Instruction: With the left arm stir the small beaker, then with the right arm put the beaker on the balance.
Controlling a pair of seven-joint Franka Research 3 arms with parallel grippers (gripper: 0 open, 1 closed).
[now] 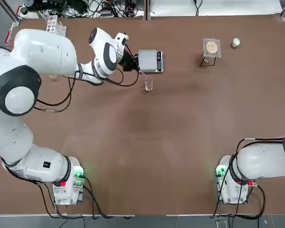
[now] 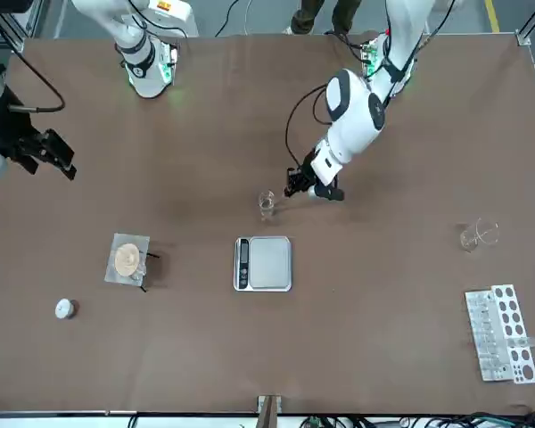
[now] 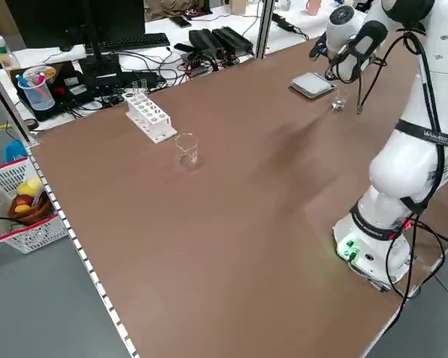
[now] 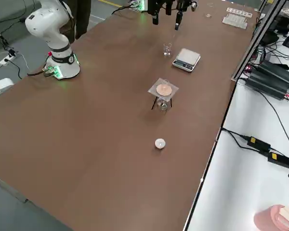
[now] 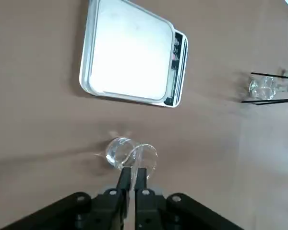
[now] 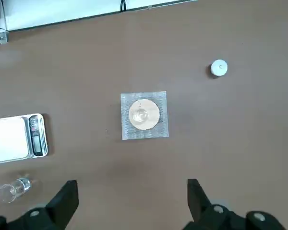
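Directly beneath left hand [image 5: 133, 176], small beaker [image 5: 126, 153].

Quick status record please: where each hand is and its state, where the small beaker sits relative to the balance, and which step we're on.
left hand: shut on a thin clear rod, right over the small beaker; rod tip reaches into it
right hand: open, empty, parked high on its own side
small beaker: upright on the table, just in front of the balance, not on it
balance pan: bare
step: stirring stage; beaker not yet moved to the balance
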